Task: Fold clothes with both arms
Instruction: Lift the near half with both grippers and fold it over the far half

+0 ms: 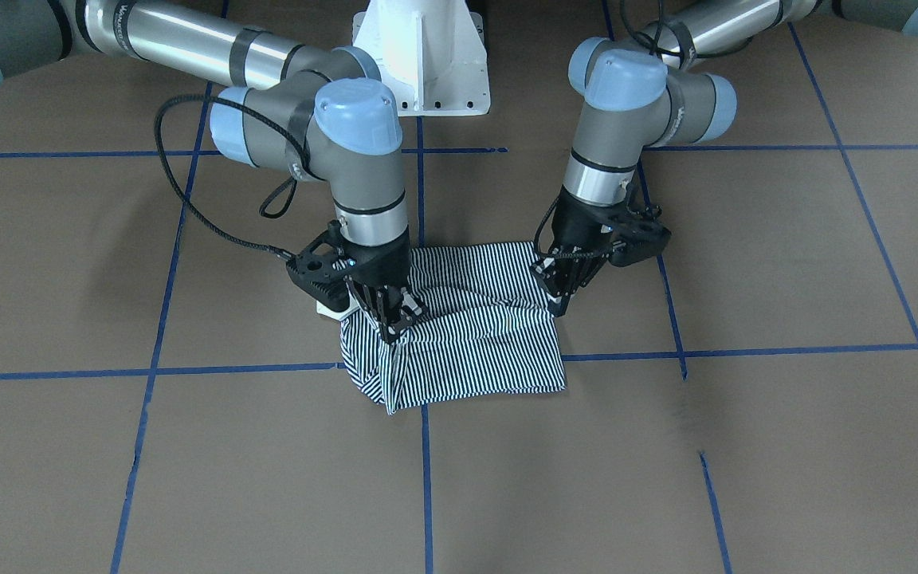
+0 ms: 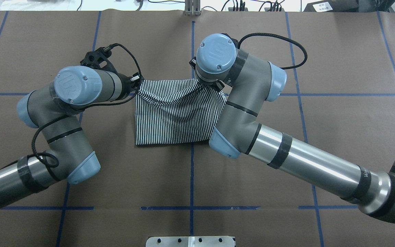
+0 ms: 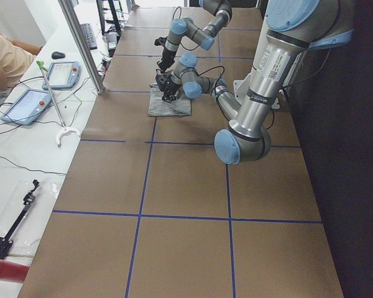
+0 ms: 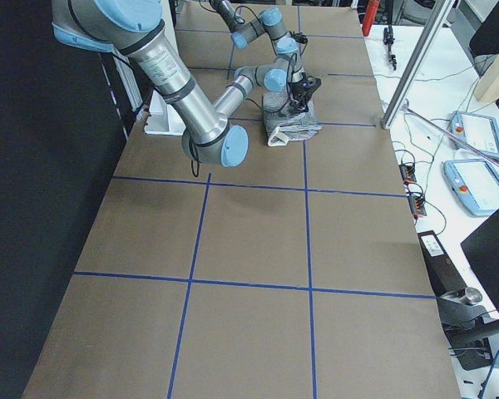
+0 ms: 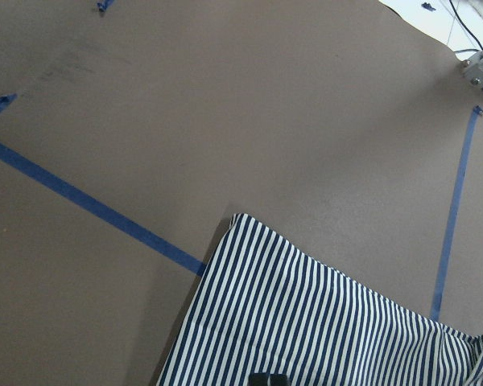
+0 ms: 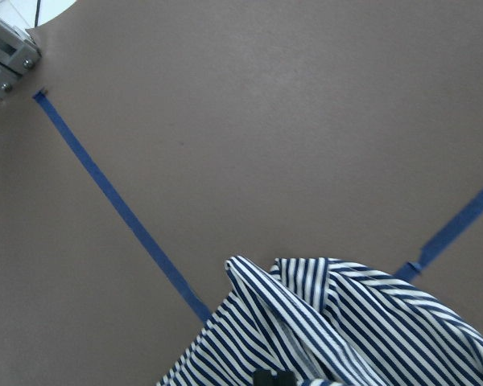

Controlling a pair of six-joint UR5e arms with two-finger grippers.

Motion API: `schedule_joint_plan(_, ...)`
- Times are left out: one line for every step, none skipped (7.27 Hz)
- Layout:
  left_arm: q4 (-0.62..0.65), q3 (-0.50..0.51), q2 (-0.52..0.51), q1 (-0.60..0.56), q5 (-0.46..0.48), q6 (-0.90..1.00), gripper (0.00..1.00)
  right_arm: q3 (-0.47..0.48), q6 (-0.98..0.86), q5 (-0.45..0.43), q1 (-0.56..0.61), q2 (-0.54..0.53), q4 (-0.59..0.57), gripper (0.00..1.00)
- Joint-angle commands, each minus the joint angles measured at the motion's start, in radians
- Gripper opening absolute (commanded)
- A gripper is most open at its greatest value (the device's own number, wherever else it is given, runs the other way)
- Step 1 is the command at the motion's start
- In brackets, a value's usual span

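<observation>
The striped shirt (image 1: 475, 343) lies folded into a rough rectangle on the brown table, near the middle; it also shows in the overhead view (image 2: 173, 116). My right gripper (image 1: 397, 331) is shut partway along one of its sides and holds it lifted, with fabric hanging below the fingers. My left gripper (image 1: 561, 307) is shut partway along the other side, also seen in the overhead view (image 2: 137, 85). The fabric sags between them. A small white bit (image 1: 330, 308), perhaps the collar, shows beside the right gripper. Both wrist views show striped fabric (image 5: 306, 330) (image 6: 362, 322) at the fingertips.
The table (image 1: 746, 438) is covered in brown paper with blue tape lines. The white pedestal base (image 1: 423, 56) stands behind the shirt. A side bench with tablets (image 3: 25, 105), a metal post (image 3: 81, 43) and a person (image 3: 0, 56) lies beyond the far edge.
</observation>
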Motion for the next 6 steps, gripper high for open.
schedule_joint_plan(-0.2, 0.265, -0.083, -0.072, 0.005, 0.07, 0.07, -0.281, -0.067, 0.042, 0.064, 0.083, 0.214, 0.09)
schedule_joint_plan(-0.318, 0.329, -0.08, -0.09, 0.005, 0.112, 0.26, -0.293, -0.084, 0.07, 0.097, 0.095, 0.216, 0.54)
schedule_joint_plan(-0.323, 0.328, -0.077, -0.089, 0.003, 0.114, 0.42, -0.291, -0.091, 0.075, 0.098, 0.097, 0.214, 1.0)
schedule_joint_plan(-0.327, 0.325, -0.072, -0.091, 0.003, 0.114, 0.43, -0.29, -0.104, 0.076, 0.105, 0.097, 0.214, 1.0)
schedule_joint_plan(-0.321, 0.278, -0.074, -0.089, -0.003, 0.111, 0.43, -0.282, -0.128, 0.075, 0.105, 0.095, 0.216, 1.0)
schedule_joint_plan(-0.318, 0.244, -0.075, -0.086, -0.004, 0.107, 0.41, -0.278, -0.128, 0.076, 0.111, 0.095, 0.216, 1.0)
